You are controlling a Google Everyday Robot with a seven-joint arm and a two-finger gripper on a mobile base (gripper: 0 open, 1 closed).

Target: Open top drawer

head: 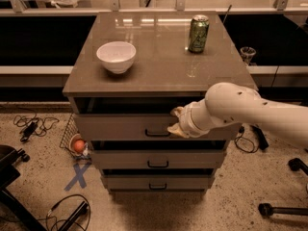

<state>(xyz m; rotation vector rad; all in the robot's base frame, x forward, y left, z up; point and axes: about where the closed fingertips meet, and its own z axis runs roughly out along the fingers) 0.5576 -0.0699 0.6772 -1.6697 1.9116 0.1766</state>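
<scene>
The top drawer (120, 127) is the widest grey-taupe front, just under the table top, with a small black bar handle (158, 133) at its centre. A dark gap shows above its front. My gripper (175, 121), on a thick white arm (240, 112) coming in from the right, is at the drawer front just right of the handle. It looks partly open: one tan fingertip (177, 111) is by the drawer's top edge, the other (173, 130) is beside the handle's right end. It holds nothing.
Two narrower drawers (158, 159) sit below. A white bowl (116, 56) and a green can (198, 33) stand on the cabinet top (159, 66). On the floor lie cables (33, 124), a wire basket with an orange ball (78, 146) and a blue tape cross (78, 176).
</scene>
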